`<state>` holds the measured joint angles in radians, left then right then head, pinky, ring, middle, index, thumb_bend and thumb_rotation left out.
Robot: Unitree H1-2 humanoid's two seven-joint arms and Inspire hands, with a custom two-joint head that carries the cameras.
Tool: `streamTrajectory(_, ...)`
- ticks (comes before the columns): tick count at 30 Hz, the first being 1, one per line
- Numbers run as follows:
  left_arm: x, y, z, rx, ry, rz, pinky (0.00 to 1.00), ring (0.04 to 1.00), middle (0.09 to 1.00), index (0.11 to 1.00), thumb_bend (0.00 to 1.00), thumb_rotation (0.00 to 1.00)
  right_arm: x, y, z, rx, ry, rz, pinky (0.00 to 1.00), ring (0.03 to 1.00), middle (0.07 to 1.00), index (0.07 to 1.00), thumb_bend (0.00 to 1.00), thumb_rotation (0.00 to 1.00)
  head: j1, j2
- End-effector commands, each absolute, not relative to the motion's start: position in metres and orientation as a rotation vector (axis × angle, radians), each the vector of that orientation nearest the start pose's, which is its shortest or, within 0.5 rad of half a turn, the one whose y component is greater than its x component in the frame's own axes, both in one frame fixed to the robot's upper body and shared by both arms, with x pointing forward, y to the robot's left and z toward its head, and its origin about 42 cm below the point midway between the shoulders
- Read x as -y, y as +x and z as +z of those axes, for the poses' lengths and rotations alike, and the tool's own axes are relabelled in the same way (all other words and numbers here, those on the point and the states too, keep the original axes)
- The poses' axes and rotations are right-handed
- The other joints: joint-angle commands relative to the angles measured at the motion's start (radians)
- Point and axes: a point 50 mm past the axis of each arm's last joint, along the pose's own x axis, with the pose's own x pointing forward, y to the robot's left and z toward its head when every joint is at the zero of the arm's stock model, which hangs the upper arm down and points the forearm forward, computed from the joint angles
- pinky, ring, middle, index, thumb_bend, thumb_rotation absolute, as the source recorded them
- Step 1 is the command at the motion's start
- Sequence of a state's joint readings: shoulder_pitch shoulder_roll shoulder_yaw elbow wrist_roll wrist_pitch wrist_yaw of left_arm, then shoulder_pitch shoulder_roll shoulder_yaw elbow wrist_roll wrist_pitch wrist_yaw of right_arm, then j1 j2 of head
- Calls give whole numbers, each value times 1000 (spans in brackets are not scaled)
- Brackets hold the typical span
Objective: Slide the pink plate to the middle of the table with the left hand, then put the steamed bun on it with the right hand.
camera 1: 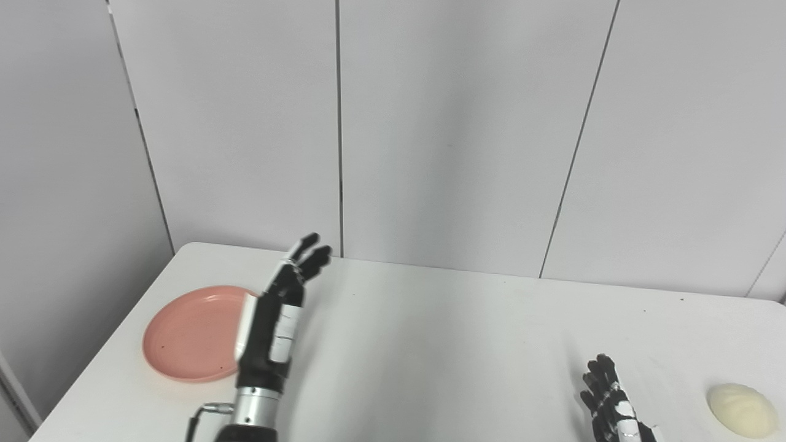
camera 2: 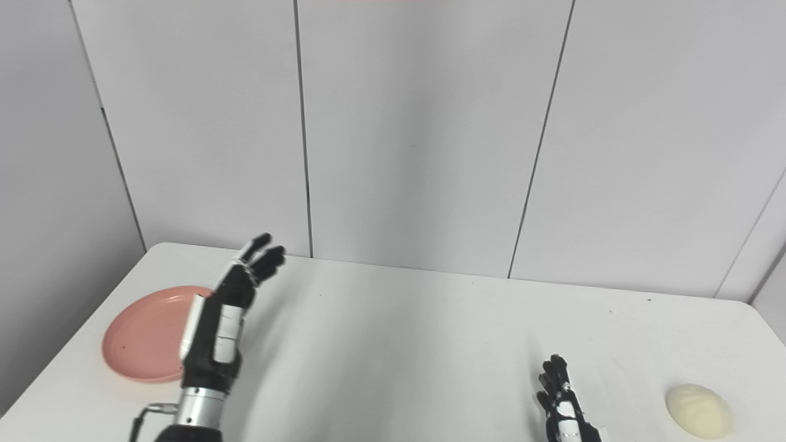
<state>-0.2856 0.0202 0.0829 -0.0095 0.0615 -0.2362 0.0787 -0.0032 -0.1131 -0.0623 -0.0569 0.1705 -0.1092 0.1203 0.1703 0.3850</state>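
A round, shallow pink plate [camera 1: 190,334] lies flat on the white table [camera 1: 430,344], far out toward nine o'clock, close to the table's left edge and well away from its middle. Nothing sits on it.

Just to the plate's three o'clock side stands the left hand [camera 1: 276,313], black with white panels, raised off the tabletop on a silver wrist cuff that enters from the bottom edge. Its fingers [camera 1: 310,255] are stretched out straight and point toward twelve o'clock, near the table's far edge; they lie close beside each other but hold nothing, so the hand is open. The hand's body covers the plate's right rim from both views; whether it touches the rim cannot be told.

The middle of the table is plain white surface, backed at twelve o'clock by a pale grey panelled wall [camera 1: 460,123] with dark vertical seams.

Toward five o'clock, the right hand [camera 2: 562,402] shows only partly above the bottom edge, low near the tabletop, its dark fingers extended upward and empty.

At its three o'clock, apart from it, a pale cream, smooth domed steamed bun [camera 2: 699,410] rests on the table near the right edge, well apart from the plate.
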Motion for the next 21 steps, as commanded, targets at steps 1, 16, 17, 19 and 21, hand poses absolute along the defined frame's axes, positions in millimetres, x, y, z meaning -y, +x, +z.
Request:
streamTrajectory(1, -228, 372, 235, 605, 37, 105, 846, 789, 807, 801, 940, 1000, 260, 262, 97, 109, 51, 38, 1000, 993, 979, 993, 797, 999, 0, 2)
streamTrajectory(16, -335, 416, 253, 545, 78, 207, 885, 844, 818, 850, 974, 1000, 259, 260, 100, 111, 56, 36, 1000, 981, 959, 984, 794, 994, 0, 10)
streamTrajectory(17, -341, 418, 253, 543, 87, 215, 878, 842, 818, 852, 974, 1000, 259, 260, 100, 111, 57, 36, 1000, 980, 958, 984, 793, 992, 0, 10)
streamTrajectory(19, -353, 423, 254, 535, 94, 227, 875, 841, 817, 855, 976, 1000, 259, 260, 100, 111, 57, 36, 1000, 979, 955, 984, 793, 990, 0, 9)
streamTrajectory(21, -367, 427, 254, 514, 112, 247, 871, 840, 815, 864, 998, 1000, 259, 260, 100, 111, 57, 37, 1000, 978, 952, 983, 797, 988, 0, 9)
